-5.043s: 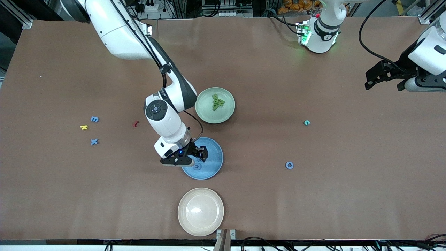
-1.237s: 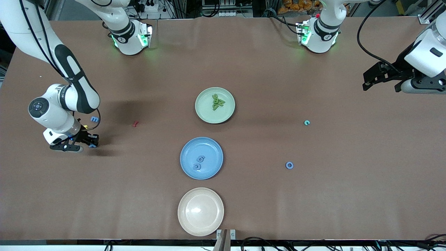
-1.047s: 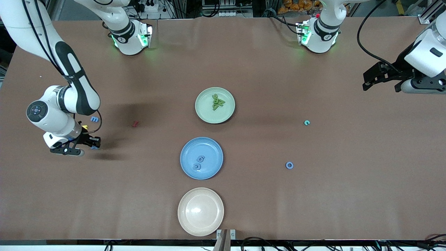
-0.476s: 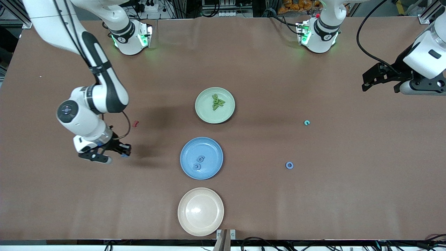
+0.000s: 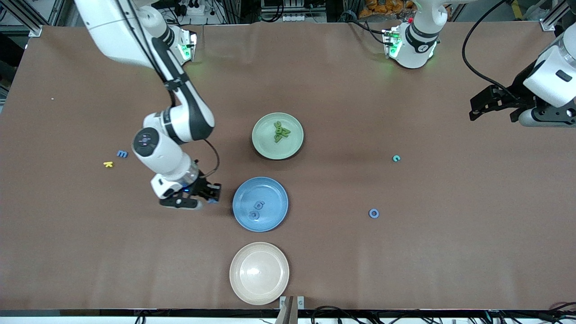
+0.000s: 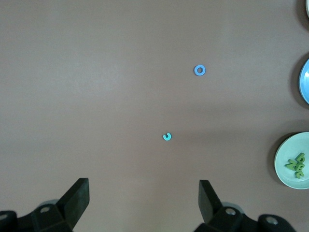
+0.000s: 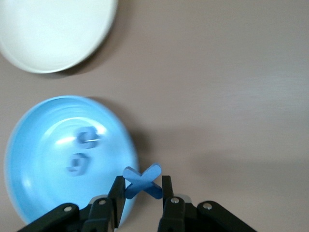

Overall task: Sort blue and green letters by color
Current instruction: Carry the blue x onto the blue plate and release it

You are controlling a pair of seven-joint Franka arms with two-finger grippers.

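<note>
In the front view, the right gripper [image 5: 211, 196] is hanging over the bare surface [image 5: 360, 270] just beside the blue plate [image 5: 272, 221], on the plate's rim toward the right arm's end, its fingers pinched on a blue X letter [image 5: 213, 200]. Half a second earlier it was well apart from the blue plate, over the surface closer to the right arm's end, and a second ago it was down by the blue m letter [image 5: 122, 154] and yellow letter [image 5: 108, 164], both of which are now showing uncovered well away from the blue plate. Two blue letters [image 5: 256, 209] are lying in the blue plate as before; the green plate [image 5: 265, 146], farther from the camera than the blue plate, is holding a heap of green letters [image 5: 281, 132], and the cream plate [image 5: 259, 273] is sitting nearer to the camera. A blue O letter [image 5: 373, 213] and a teal c letter [image 5: 396, 158] are resting unmoved toward the left arm's end from the blue plate. The left gripper [image 5: 495, 104] is waiting at that end, well apart from the blue plate, shifted only slightly. In the left wrist view, the left gripper [image 6: 144, 200] is showing its fingers spread wide over bare surface, with the teal c letter [image 6: 167, 137], the blue O letter [image 6: 200, 70] and the green plate [image 6: 285, 169] in sight. In the right wrist view, the right gripper [image 7: 140, 191] is clamping the blue X letter [image 7: 142, 181] between its fingers, right at the edge of the blue plate [image 7: 38, 183], with the cream plate [image 7: 53, 29] near it.
</note>
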